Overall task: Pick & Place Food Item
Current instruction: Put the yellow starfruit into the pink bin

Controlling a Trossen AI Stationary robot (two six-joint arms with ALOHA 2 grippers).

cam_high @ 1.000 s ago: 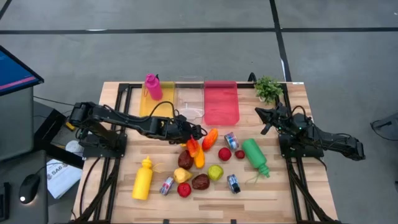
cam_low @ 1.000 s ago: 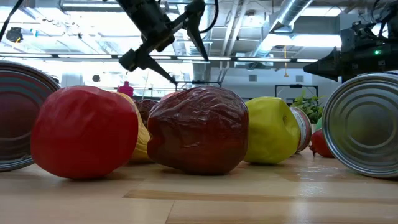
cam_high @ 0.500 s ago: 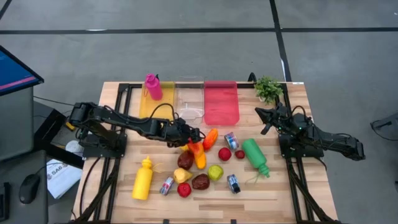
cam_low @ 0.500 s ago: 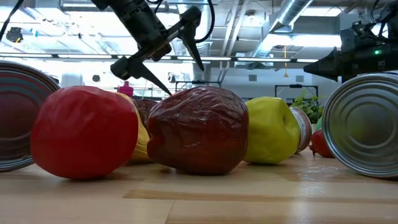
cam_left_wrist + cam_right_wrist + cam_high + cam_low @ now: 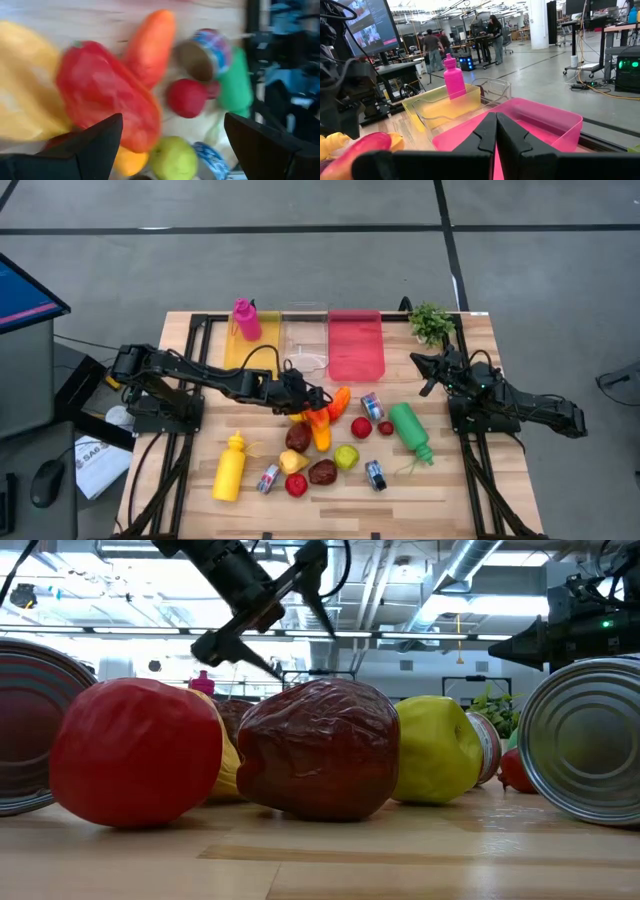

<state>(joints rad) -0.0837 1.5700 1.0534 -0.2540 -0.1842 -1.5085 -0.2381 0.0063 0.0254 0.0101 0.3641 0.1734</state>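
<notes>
The left gripper [image 5: 312,402] is hovering over the middle of the table with its fingers spread wide and nothing between them — the wrist view is showing both dark fingers [image 5: 95,142] standing apart, framing a red pepper [image 5: 107,95] directly ahead. That pepper is lying in the pile of food, touching an orange carrot [image 5: 149,46] on one side and a yellow item [image 5: 25,95] on the other, so the wide opening is probably meant to straddle it without nudging its neighbours. The pink bin [image 5: 356,345] (the likeliest drop spot, though that is a guess) is sitting just beyond the pile at the table's far edge. The right gripper [image 5: 496,131] is waiting near the potted plant [image 5: 432,322], its fingers pressed together and holding nothing.
</notes>
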